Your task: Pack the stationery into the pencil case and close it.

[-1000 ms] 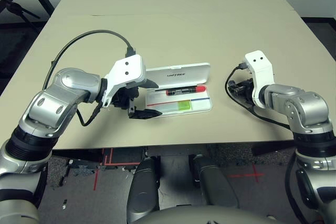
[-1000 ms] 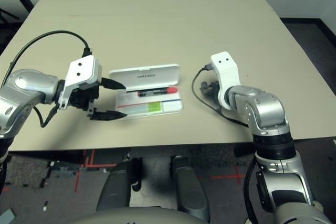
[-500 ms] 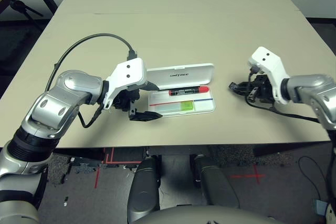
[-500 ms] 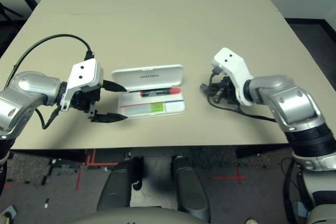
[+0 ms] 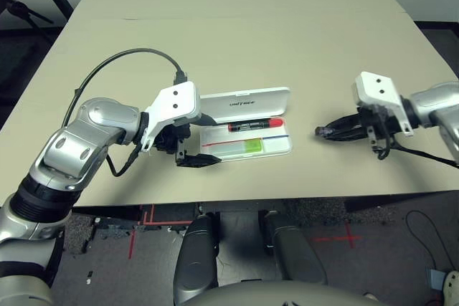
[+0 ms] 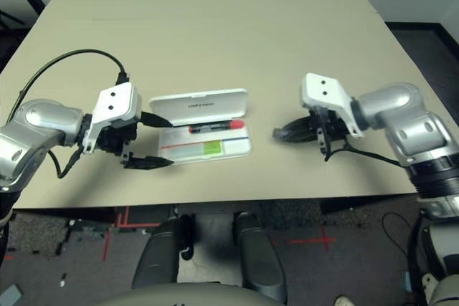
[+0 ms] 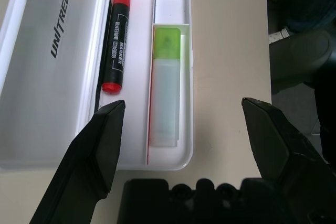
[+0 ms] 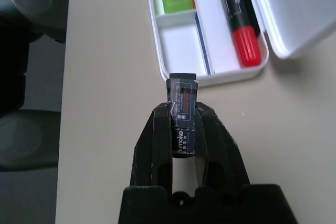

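White hard-plastic hinged pencil case (image 5: 247, 123) lies open on beige tabletop (image 5: 251, 26), lid with black UNITREE lettering tilted up at far side. Black marker with red ends (image 5: 254, 125) in far compartment, lime-green and white highlighter (image 5: 240, 147) in near compartment. Left tool (image 5: 195, 138) at case's left end, fingers spread wide, holding nothing. Right tool (image 5: 324, 132) well apart to case's right, pointing toward it, clamped on small grey-black block (image 8: 182, 121) with printed label.
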Robot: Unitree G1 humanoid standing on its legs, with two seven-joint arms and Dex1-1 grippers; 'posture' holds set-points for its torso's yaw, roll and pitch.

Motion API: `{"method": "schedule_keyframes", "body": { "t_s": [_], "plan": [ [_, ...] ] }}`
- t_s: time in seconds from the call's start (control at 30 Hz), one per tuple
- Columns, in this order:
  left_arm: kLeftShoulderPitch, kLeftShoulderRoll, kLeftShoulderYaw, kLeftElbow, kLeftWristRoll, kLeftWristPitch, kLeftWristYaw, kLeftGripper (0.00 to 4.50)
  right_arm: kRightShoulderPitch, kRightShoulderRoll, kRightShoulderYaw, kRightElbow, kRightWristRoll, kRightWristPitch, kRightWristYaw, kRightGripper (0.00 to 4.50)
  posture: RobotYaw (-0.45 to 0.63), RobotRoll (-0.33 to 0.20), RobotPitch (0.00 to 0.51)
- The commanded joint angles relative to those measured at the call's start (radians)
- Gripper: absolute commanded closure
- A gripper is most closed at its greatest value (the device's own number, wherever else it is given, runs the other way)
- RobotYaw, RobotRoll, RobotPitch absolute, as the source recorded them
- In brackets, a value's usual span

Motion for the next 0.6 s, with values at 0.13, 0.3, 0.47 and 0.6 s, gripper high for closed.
{"method": "schedule_keyframes", "body": {
  "t_s": [0.13,0.3,0.47,0.6],
  "plan": [
    [0.027,0.012,-0.004,-0.014,0.005,-0.001,0.006,0.0,-0.041,0.051,0.023,0.018,-0.034,-0.07,0.022,4.19,0.03,0.0,0.207],
    [0.032,0.013,-0.003,-0.015,0.004,0.0,0.01,0.0,-0.073,0.11,0.047,0.052,-0.065,-0.107,0.017,4.19,0.04,0.0,0.209],
    [0.038,0.013,-0.002,-0.016,0.004,-0.001,0.014,0.0,-0.089,0.165,0.071,0.097,-0.108,-0.157,0.005,4.19,0.04,0.0,0.21],
    [0.045,0.016,0.001,-0.018,0.005,-0.001,0.015,0.0,-0.1,0.202,0.088,0.124,-0.131,-0.181,-0.002,4.19,0.05,0.0,0.21]
  ]
}}
